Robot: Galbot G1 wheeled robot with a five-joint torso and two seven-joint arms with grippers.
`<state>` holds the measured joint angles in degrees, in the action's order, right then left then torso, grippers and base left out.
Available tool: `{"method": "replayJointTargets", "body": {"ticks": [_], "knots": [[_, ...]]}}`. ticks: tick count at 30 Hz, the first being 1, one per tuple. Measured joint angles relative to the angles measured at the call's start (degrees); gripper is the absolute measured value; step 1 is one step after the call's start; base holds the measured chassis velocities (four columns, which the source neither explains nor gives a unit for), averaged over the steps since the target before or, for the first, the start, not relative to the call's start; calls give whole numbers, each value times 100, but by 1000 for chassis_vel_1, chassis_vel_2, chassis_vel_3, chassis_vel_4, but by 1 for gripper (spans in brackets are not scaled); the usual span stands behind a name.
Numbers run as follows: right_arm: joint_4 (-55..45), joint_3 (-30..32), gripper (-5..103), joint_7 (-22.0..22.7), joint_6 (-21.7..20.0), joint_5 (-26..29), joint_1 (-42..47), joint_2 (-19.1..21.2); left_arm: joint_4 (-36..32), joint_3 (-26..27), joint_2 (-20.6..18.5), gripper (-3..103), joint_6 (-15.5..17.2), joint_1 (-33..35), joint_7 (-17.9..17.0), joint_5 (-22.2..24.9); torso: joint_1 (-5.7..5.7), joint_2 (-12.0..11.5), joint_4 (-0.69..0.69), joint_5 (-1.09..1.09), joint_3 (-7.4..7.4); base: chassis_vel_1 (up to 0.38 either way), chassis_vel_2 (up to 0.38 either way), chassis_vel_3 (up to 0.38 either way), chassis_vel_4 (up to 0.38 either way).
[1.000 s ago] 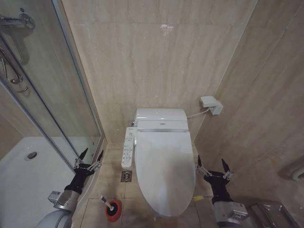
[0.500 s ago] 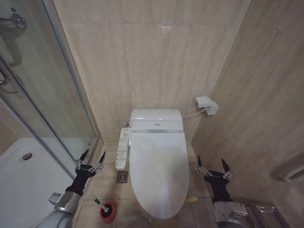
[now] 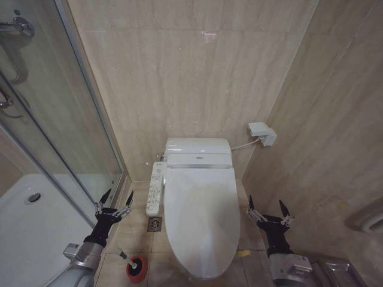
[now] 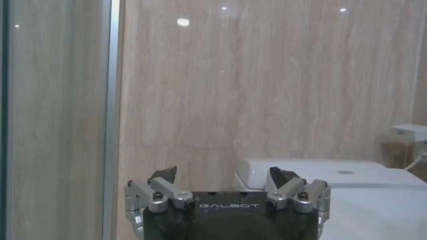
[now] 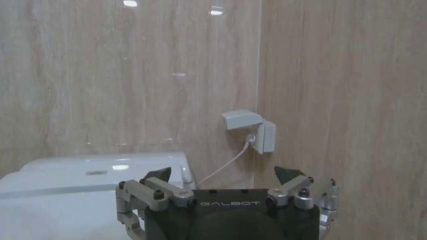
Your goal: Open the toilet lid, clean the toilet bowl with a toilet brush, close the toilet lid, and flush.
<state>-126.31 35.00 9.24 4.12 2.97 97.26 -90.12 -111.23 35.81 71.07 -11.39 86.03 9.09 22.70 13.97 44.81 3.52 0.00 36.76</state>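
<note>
Evidently nothing is begun: the toilet lid lies shut; left claw and right claw, both open and empty, flank it, so lifting comes first.

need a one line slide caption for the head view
Both open grippers, left gripper and right gripper, flank the closed toilet lid; the toilet brush stands in its red holder.

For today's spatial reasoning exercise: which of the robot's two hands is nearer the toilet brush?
The left hand. It hangs open beside the shower glass, with the toilet brush on the floor just below it. The right hand, also open, is across the toilet lid.
</note>
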Motion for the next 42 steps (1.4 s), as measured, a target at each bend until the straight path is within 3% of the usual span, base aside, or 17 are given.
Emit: {"method": "replayJointTargets", "body": {"ticks": [5, 8, 10, 13, 14, 24, 28, 29, 33, 36, 37, 42], "knots": [[0, 0, 100, 0, 0, 0, 0, 0, -60, -103, 9, 92, 46, 6, -177, 90, 1, -2, -1, 0, 0, -58, 66, 55, -49], [0, 0, 100, 0, 0, 0, -1, 0, -47, -98, 0, 91, -118, 7, 9, 234, 3, -2, 0, -1, 0, 0, 0, 0, 0], [0, 0, 100, 0, 0, 0, 0, 0, -61, 11, -3, 91, -201, 72, 358, 198, 2, -2, -1, 0, 0, 0, 0, 0, 0], [0, 0, 100, 0, 0, 0, 0, 0, -103, 46, 0, 91, -189, 102, 347, 137, 1, -1, -1, 1, 0, 0, 0, 0, 0], [0, 0, 100, 0, 0, 0, 0, 0, -139, 48, 9, 100, -125, 122, 232, 123, -1, -1, -1, 0, 0, 0, 0, 0, 0], [0, 0, 100, 0, 0, 0, 0, 0, -111, 133, 52, 100, 140, -64, -409, 98, 0, -1, 0, -1, 0, 0, 0, 0, 0], [0, 0, 100, 0, 0, 0, 0, 0, -41, 250, -46, 100, 303, -141, -207, 104, 0, -1, 0, -1, 0, 0, 0, 0, 0], [0, 0, 100, 0, 0, 0, 0, 0, 16, 284, -91, 95, 313, -181, -48, 126, 0, -1, 0, 0, 0, 0, 0, 0, 0], [0, 0, 100, 0, 0, 0, 0, 0, 335, 316, -242, 95, 96, -343, 518, 285, 0, -1, 0, 0, 0, 0, 0, 0, 0], [0, 0, 100, 0, 0, 0, 0, 0, 520, 298, -299, 95, -25, -441, 601, 340, 0, -1, 0, 0, 0, 0, 0, 0, 0], [0, 0, 100, 0, 0, 0, 0, 0, 767, 283, -374, 83, -112, -591, 662, 391, 0, -1, 0, -2, 0, 0, 0, 0, 0], [0, 0, 100, 0, 0, 0, 0, 0, 1182, 256, -603, 83, -176, -873, 712, 520, 0, -1, 0, -2, 0, 0, 0, 0, 0]]}}
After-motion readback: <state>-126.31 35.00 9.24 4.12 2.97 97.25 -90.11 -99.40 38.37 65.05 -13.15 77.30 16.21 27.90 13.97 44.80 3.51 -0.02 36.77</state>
